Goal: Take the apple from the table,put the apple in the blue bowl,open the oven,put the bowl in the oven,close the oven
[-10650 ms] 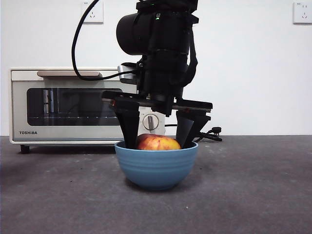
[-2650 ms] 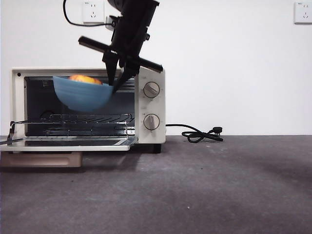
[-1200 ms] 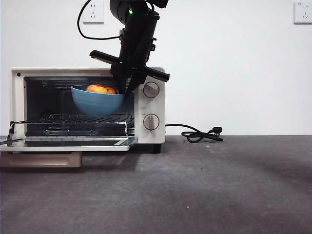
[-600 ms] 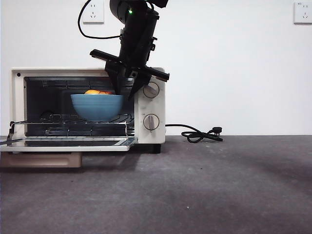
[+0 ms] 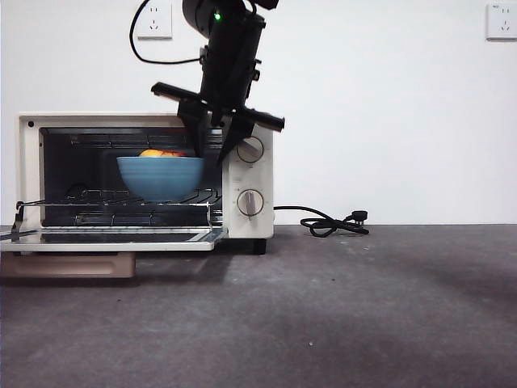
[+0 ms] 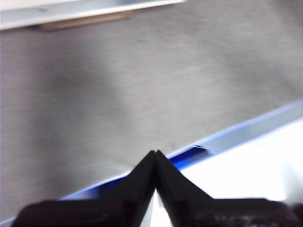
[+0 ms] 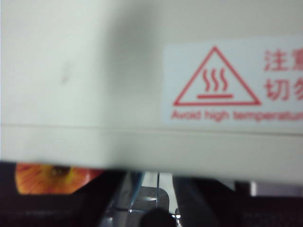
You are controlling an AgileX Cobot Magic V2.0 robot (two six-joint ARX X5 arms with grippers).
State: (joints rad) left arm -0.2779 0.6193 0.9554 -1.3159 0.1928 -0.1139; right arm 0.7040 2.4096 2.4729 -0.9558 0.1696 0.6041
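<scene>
Blue bowl (image 5: 160,176) just below right pincer (image 5: 212,150)

Deep blue ridged ceramic bowl (image 5: 160,177) sits upright on wire rack inside open cream-white Toshiba oven (image 5: 247,174), w/ red-yellow apple (image 5: 158,153) in it.

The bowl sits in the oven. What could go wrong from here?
The right gripper, jaws open, hangs close at the blue bowl's rim; pulling out, it might snag and tip bowl and apple. The oven's door lies open; whether the bowl would clear it on closing cannot be seen.
</scene>
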